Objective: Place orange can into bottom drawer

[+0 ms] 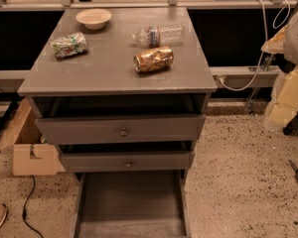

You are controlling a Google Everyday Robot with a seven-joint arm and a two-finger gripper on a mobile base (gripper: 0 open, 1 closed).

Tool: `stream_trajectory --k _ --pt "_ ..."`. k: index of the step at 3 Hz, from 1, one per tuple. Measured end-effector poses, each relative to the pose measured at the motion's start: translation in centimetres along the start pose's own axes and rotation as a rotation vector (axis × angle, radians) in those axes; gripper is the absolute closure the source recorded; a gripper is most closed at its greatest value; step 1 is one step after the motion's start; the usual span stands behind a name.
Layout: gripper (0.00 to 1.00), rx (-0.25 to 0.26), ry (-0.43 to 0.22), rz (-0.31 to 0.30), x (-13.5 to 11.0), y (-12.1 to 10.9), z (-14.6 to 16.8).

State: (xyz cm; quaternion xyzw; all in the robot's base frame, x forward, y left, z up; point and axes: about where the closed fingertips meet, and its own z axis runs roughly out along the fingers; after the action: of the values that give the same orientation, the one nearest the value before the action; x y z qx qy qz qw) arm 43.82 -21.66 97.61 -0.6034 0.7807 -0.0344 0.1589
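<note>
Pincer [286,95] shows pale and yellowish at the right edge of the camera view, well apart from everything on the grey worktop [109,73]; whether it is released or clenched cannot be told. Well to its left and slightly higher, the orange can [153,59] lies on its side on the worktop, near the right front part of that surface. Just beyond the can, farther from the viewer, a clear plastic bottle [159,34] also lies on its side. Farther left of the pincer rest a green-and-white foil packet [69,44] and, behind it, a shallow pale bowl [94,18]. Below and to the left of the pincer, the bottom drawer [131,202] stands pulled far out, its dark flat floor bare. Above it, two grey knobbed drawers [122,129] are each slightly ajar. A cardboard box [32,157] sits on the speckled floor, left of the cabinet.
</note>
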Motion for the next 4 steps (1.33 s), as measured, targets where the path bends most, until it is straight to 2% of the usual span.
stream_trajectory --k 1,2,3,4 --pt "0.0 0.012 -0.004 -0.007 -0.3 -0.4 0.0" --pt "0.0 0.038 -0.039 -0.083 -2.8 -3.7 1.5" --pt "0.0 0.036 -0.083 -0.172 -6.0 -7.6 3.9" --pt "0.0 0.015 -0.146 -0.233 -9.3 -10.8 6.3"
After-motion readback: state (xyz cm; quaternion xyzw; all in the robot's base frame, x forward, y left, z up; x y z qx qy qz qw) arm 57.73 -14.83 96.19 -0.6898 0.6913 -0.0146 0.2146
